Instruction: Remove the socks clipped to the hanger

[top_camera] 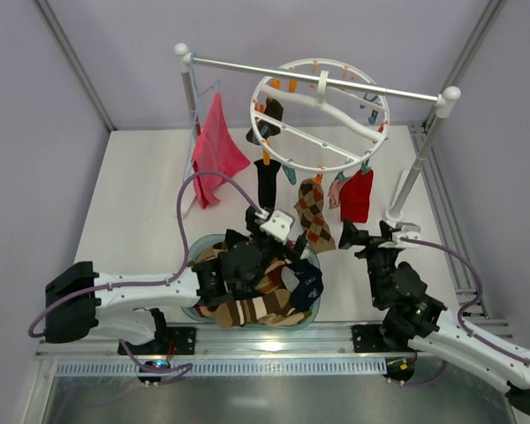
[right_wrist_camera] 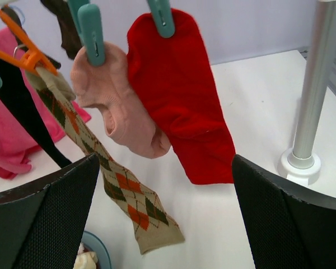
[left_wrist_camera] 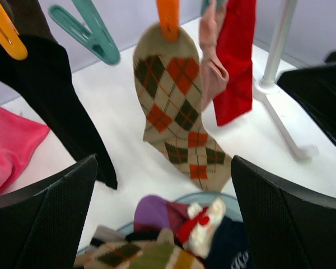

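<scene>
The hanger [top_camera: 331,168], a white ring with spokes, hangs tilted from the metal rail [top_camera: 274,69] over the far half of the table [top_camera: 141,203]. Socks are still clipped along its near edge. From left to right in the overhead view these are a long black sock [left_wrist_camera: 61,106], an argyle sock [left_wrist_camera: 176,117] in beige, brown and orange, a pale pink sock [right_wrist_camera: 120,106] and a red sock [right_wrist_camera: 182,101]. A dark brown sock [top_camera: 272,113] is clipped higher up on the ring's left side. The argyle one hangs from an orange clip [left_wrist_camera: 168,19], and its lower end appears to reach the table just beside the basin [left_wrist_camera: 210,195]. The pink and red ones each hang from a teal clip (they touch side by side, the pink one bunched and shorter). The left gripper [left_wrist_camera: 163,162] sits above the basin's far rim with its fingers spread wide and nothing between them. It faces the argyle sock, which hangs apart from it. The right gripper [right_wrist_camera: 165,159] is likewise spread and empty, well above the table in front of the red sock and not touching it. The rail's white post [right_wrist_camera: 313,84] stands to its right. The basin lies at the near edge between the two arms and is heaped with loose socks in mixed patterns and colours. A larger pink cloth [top_camera: 216,150] hangs at the left end of the rail, beside the black sock.
</scene>
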Robot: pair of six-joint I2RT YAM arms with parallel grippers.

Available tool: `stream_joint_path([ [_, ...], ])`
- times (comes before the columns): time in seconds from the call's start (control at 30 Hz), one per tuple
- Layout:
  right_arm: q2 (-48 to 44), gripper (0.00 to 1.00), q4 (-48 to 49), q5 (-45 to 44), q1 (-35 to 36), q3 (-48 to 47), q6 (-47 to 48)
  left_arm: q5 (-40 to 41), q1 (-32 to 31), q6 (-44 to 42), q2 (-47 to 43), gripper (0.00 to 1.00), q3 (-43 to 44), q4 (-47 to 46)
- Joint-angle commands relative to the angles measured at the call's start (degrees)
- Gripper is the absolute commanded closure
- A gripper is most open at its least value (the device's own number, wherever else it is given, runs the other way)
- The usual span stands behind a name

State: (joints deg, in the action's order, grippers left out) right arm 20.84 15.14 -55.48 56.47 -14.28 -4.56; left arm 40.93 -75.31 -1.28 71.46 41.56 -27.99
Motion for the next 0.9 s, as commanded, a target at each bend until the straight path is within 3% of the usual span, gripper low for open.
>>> stream_joint_path([
  [0.0, -5.1, 0.0, 5.87, -1.82, -0.66, 2.41, 0.34, -8.93, 4.02, 0.75, 3.32, 0.0, 3.52, -6.9],
  [0.27, -2.3, 0.0, 7.36, -1.12, -2.06, 2.42, 0.08, -23.25, 13.43, 6.64, 13.25, 0.0, 9.85, -7.25],
  [0.47, 1.57, 0.0, 8.6, -0.15, -4.08, 2.07, -0.63, -25.98, 14.83, 7.34, 17.39, 0.0, 13.63, -6.83],
  [0.87, -1.77, 0.0, 6.66, 2.92, -4.35, 3.21, -1.68, -26.69, 18.18, 9.36, 28.11, 0.0, 19.17, -8.05],
])
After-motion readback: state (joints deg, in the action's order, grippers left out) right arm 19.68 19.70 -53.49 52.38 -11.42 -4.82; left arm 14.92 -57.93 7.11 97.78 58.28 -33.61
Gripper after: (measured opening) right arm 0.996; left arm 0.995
